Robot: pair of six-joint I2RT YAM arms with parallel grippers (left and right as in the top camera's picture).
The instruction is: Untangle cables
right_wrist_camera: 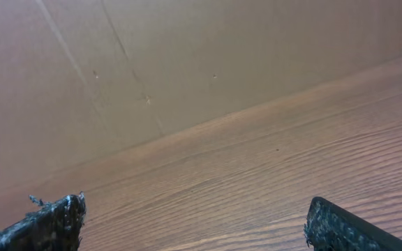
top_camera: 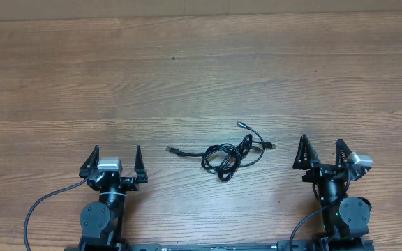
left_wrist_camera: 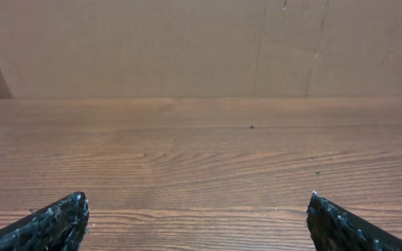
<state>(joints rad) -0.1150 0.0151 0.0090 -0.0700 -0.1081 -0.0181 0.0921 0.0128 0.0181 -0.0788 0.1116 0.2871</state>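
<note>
Cables (top_camera: 230,155) are lying knotted mid-worktop (top_camera: 187,70), nearer the right arm. Left hand (top_camera: 116,150) and right hand (top_camera: 320,141) are sitting near-side, fingers apart, gripping nothing. Untangling prob. isn't started. Next move is calling for a reach in to pinch one strand.

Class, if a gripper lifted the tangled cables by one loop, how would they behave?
Probably floppy: the cables lie in loose, thin loops, so they'd sag. Likely light, being so slender. All may lift together, plugs trailing.
</note>
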